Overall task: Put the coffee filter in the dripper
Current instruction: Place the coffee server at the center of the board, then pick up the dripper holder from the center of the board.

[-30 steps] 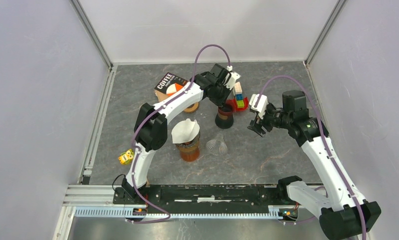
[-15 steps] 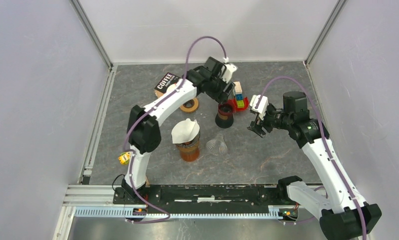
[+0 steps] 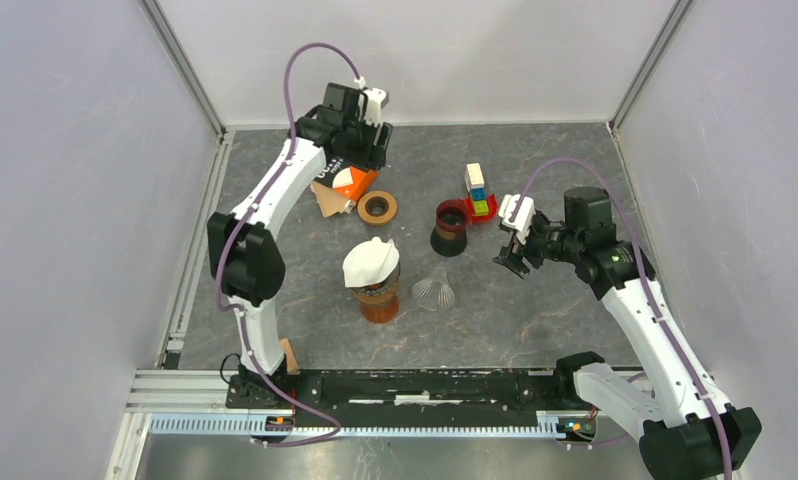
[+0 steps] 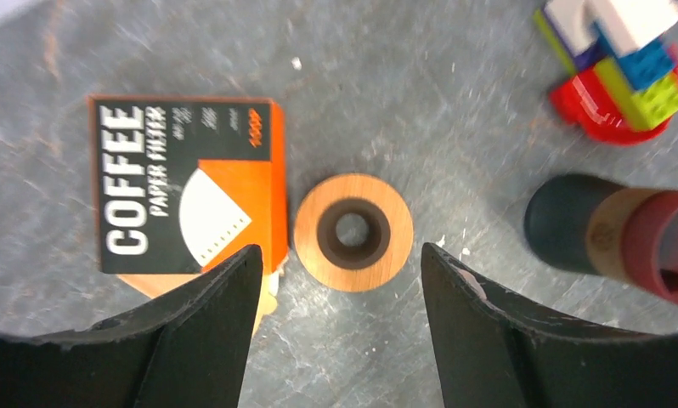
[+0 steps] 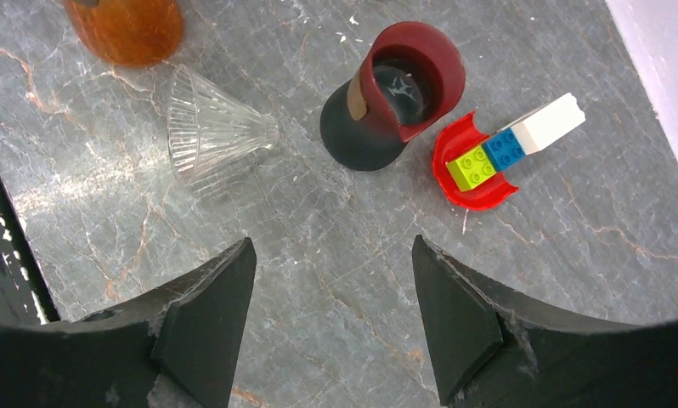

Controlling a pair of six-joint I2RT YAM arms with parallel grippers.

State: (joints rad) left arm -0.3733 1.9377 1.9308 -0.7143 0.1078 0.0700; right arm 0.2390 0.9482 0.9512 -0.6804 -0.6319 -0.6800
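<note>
While both arms hang clear of the work, I take stock from the fingers out. My left gripper has its jaws wide apart with nothing between them. It hovers at the table's 11 o'clock, and a wooden ring lies flat straight below the gap. The filter box lies just beside the ring at its 9 o'clock, printed face up. A tan scrap pokes out at the box's lower corner; I can't tell whether it is a loose filter.

My right gripper is spread open too and grips nothing. It hangs over bare stone at 3 o'clock, tilted so its camera takes in the middle of the table, which I judge a handy waiting pose.

From that camera the dripper, which I take to be the clear ribbed cone, lies on its side with its mouth toward 9 o'clock. Lying like that it cannot take a filter, so I think it needs righting or seating first. Beside it at 2 o'clock stands a dark cup with a red rim, and past that a red lid carries some bricks.

The filter is a white cone perched on the mouth of an orange jar at table centre, just at 10 o'clock of the dripper. Sitting proud of the rim, it looks easy to pinch by its edge. Neither arm is near it, so I judge the placing not yet begun.
</note>
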